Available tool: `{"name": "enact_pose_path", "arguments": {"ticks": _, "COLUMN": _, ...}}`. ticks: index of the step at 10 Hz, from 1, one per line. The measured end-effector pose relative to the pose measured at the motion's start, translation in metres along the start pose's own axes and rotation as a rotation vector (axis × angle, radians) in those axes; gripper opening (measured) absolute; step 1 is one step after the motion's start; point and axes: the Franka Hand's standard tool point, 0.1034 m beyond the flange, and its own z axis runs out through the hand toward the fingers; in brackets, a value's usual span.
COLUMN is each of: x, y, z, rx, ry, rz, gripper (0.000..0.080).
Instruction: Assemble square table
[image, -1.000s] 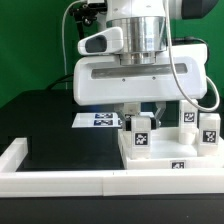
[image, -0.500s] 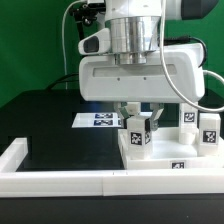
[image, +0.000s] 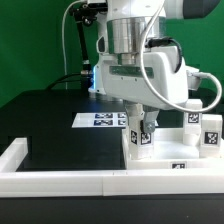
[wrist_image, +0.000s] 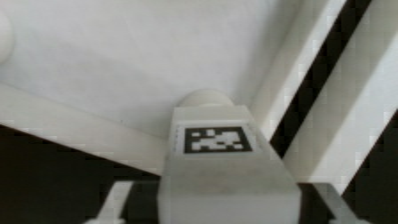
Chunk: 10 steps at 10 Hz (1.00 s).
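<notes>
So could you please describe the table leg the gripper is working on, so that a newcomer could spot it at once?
Find the big white square slab at the exterior view's right. Four tagged white legs stand on it. The leg meant is nearest the slab's left corner, and it alone sits between the gripper fingers under the arm.
</notes>
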Motion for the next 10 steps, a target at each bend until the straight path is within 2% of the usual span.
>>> {"name": "enact_pose_path", "arguments": {"ticks": 4, "x": -0.0001, "y": -0.0003, "z": 0.0001, "rx": 0.009, "ry": -0.008, "rz": 0.107, "gripper": 0.0305}}
{"name": "enact_pose_path", "arguments": {"ticks": 5, "x": -0.0001, "y": -0.0003, "z": 0.0001, "rx": 0.009, "ry": -0.008, "rz": 0.068, "gripper": 0.0485}}
{"name": "enact_pose_path", "arguments": {"ticks": 6, "x": -0.0009, "y": -0.0003, "z": 0.0002, "rx": 0.007, "ry": -0.008, "rz": 0.002, "gripper": 0.0612}}
{"name": "enact_pose_path", "arguments": {"ticks": 10, "x": -0.006, "y": -0.0012, "z": 0.0014, "rx": 0.008, "ry": -0.012, "rz": -0.393, "gripper": 0.0649}}
